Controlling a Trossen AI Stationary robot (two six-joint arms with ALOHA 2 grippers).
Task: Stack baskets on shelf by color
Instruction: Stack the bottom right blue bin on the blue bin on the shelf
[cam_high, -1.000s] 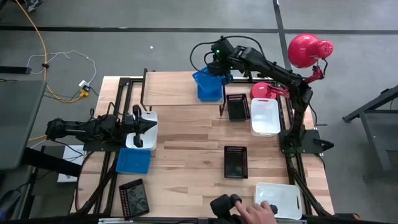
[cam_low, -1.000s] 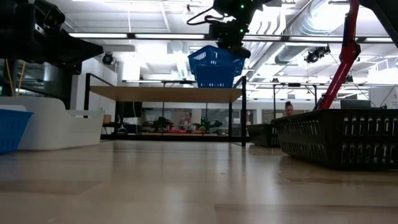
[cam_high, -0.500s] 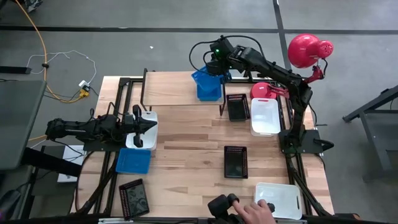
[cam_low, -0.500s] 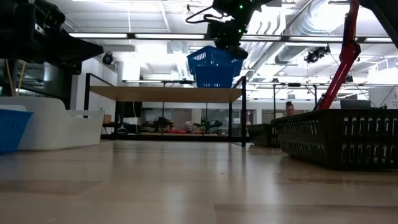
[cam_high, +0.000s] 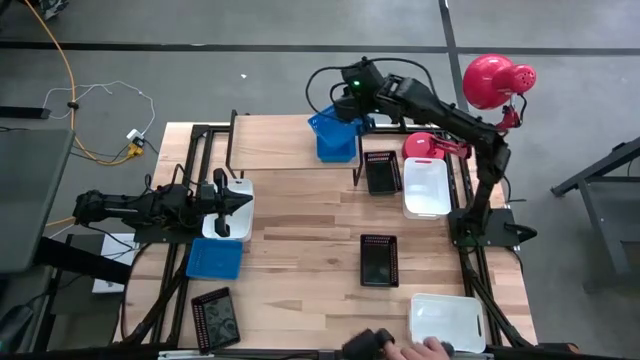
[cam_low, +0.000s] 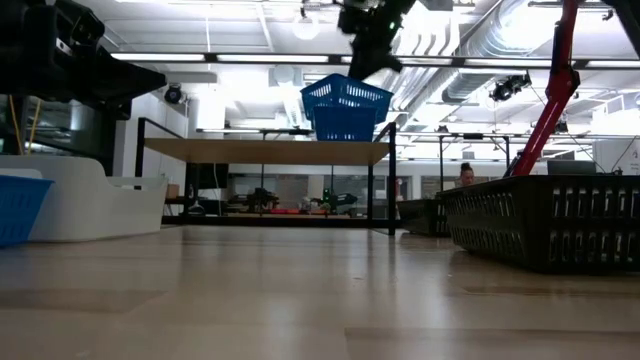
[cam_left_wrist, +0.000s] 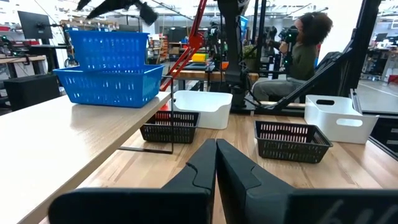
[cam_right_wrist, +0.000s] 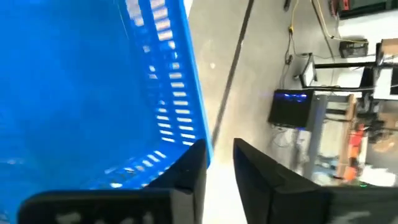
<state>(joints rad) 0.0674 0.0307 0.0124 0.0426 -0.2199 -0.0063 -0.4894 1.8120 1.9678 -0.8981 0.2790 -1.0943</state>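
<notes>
Two blue baskets (cam_high: 336, 137) stacked on the shelf (cam_high: 280, 142); black and white ones scattered on tabletop.

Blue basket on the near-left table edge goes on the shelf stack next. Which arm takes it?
Left, probably. The left gripper sits shut right beside that blue basket. The right gripper is across the table, just above the blue stack on the shelf.
</notes>
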